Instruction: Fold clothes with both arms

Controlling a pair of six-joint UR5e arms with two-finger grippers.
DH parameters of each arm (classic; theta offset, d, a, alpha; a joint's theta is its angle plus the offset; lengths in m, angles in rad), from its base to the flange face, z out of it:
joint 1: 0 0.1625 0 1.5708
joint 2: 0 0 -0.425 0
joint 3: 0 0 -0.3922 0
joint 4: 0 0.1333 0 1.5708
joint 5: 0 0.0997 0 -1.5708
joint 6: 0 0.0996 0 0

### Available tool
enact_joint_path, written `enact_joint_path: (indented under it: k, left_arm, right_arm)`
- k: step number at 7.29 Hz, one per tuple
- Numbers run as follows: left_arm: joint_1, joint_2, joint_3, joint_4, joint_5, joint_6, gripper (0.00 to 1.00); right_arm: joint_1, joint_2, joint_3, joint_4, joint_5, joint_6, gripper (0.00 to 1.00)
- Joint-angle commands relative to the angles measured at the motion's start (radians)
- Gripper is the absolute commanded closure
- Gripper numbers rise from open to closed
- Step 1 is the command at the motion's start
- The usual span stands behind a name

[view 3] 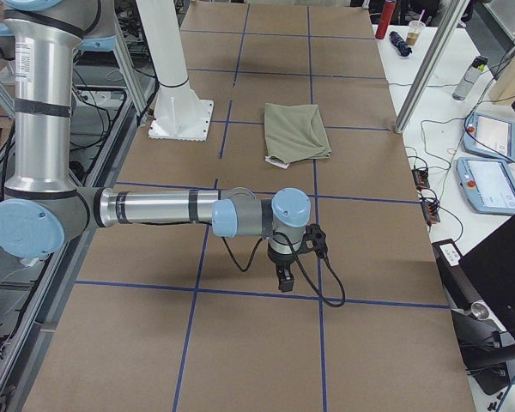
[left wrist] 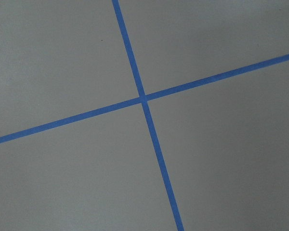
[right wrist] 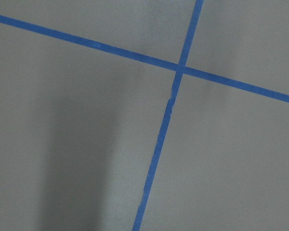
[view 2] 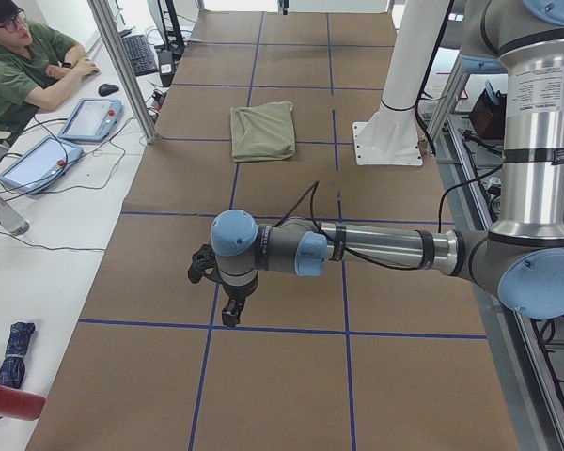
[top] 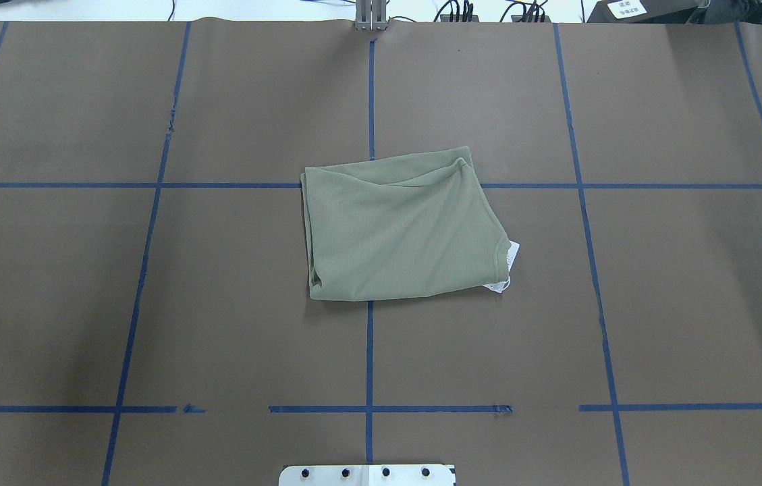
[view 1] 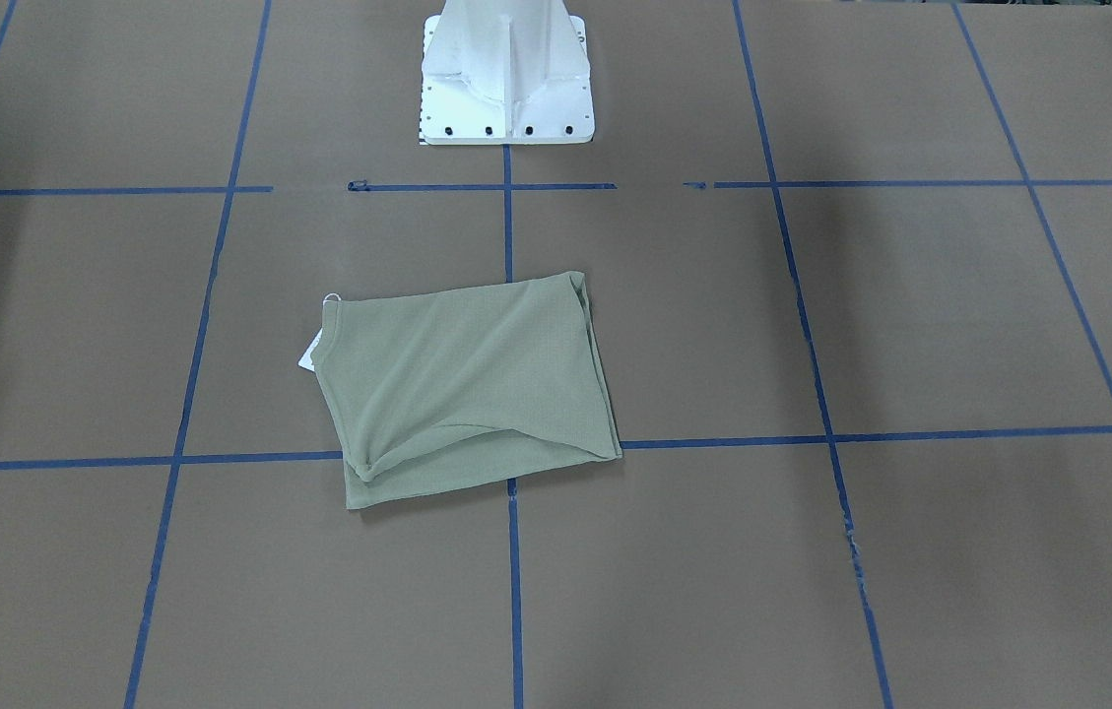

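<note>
Found the sage-green shirt [view 1: 462, 384] folded into a rough rectangle, lying flat on the brown table [view 1: 910, 315] a short way out from the white pedestal base [view 1: 506, 79], on the operators' side and slightly toward the robot's right of it. Noted a loose diagonal fold at the end farthest from the pedestal base, with a lower layer peeking out beyond it. Spotted the white hang tag [view 1: 309, 356] poking out at the shirt's robot-right edge, at the corner nearer the pedestal base. Saw blue tape lines [view 1: 910, 434] crossing under the cloth.

Saw the left arm [view 2: 385, 249] stretched low and level, well off to the robot's left of the pedestal base, with the left gripper [view 2: 230, 315] pointing straight down some way above a tape line, well apart from the shirt. Saw the right arm [view 3: 154, 208] stretched likewise, well off to the robot's right of the pedestal base, with the right gripper [view 3: 283, 279] pointing down near another tape line.

Could not tell, from side views alone, whether either pincer stood apart or together. Got from each wrist camera only brown table and a crossing of blue tape.
</note>
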Motion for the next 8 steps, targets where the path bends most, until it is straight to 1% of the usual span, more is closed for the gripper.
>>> enact_joint_path:
  k: [1, 3, 4, 8]
  left_arm:
    - [-0.001, 0.001, 0.001, 0.0, 0.0, -0.002, 0.0]
    - [-0.001, 0.018, 0.001, 0.002, 0.0, -0.002, 0.0]
    - [-0.001, 0.019, 0.003, 0.002, 0.0, -0.002, 0.0]
    - [-0.002, 0.048, 0.009, 0.0, 0.002, 0.002, 0.0]
  right_arm:
    - [0.0, -0.01, -0.003, 0.042, 0.0, 0.0, 0.0]
    - [0.0, -0.025, -0.005, 0.125, 0.0, 0.001, 0.0]
    - [0.0, -0.028, -0.005, 0.141, 0.001, 0.003, 0.0]
    - [0.0, -0.029, -0.006, 0.141, 0.003, 0.006, 0.0]
